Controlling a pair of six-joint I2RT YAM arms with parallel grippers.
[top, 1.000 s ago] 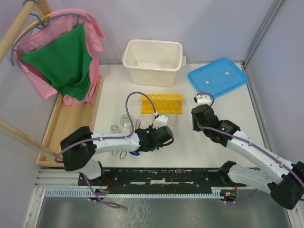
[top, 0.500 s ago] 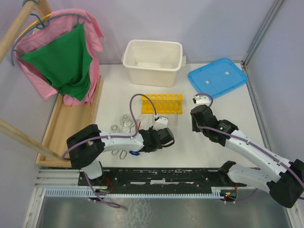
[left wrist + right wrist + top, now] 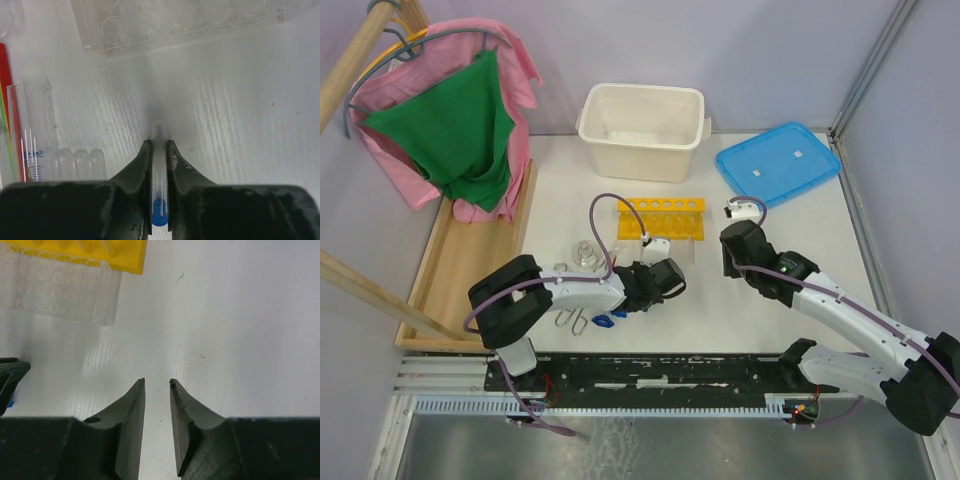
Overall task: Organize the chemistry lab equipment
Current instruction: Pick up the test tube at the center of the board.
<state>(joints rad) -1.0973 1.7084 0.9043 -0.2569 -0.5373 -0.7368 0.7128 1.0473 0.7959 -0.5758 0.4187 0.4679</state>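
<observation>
My left gripper (image 3: pixel 670 270) is shut on a small clear tube with a blue cap (image 3: pixel 159 172), held lengthwise between the fingers low over the table in the left wrist view, where the gripper (image 3: pixel 159 143) points at a clear well plate (image 3: pixel 190 20). The yellow test-tube rack (image 3: pixel 662 219) stands just beyond the plate and also shows in the right wrist view (image 3: pixel 100 252). My right gripper (image 3: pixel 157 382) is empty, jaws a little apart, over bare table right of the rack (image 3: pixel 732 258). A glass flask (image 3: pixel 584 256), metal tongs (image 3: pixel 572 318) and a red rod (image 3: pixel 6 100) lie by the left arm.
A graduated cylinder (image 3: pixel 30 135) and several clear tubes (image 3: pixel 77 162) lie left of my left fingers. The white tub (image 3: pixel 642 130) stands behind the rack, the blue lid (image 3: pixel 778 162) at the back right. A wooden frame with hanging clothes (image 3: pixel 460 130) borders the left side.
My left arm's elbow has swung right and its gripper has come down a little towards the table. The right arm has not moved.
</observation>
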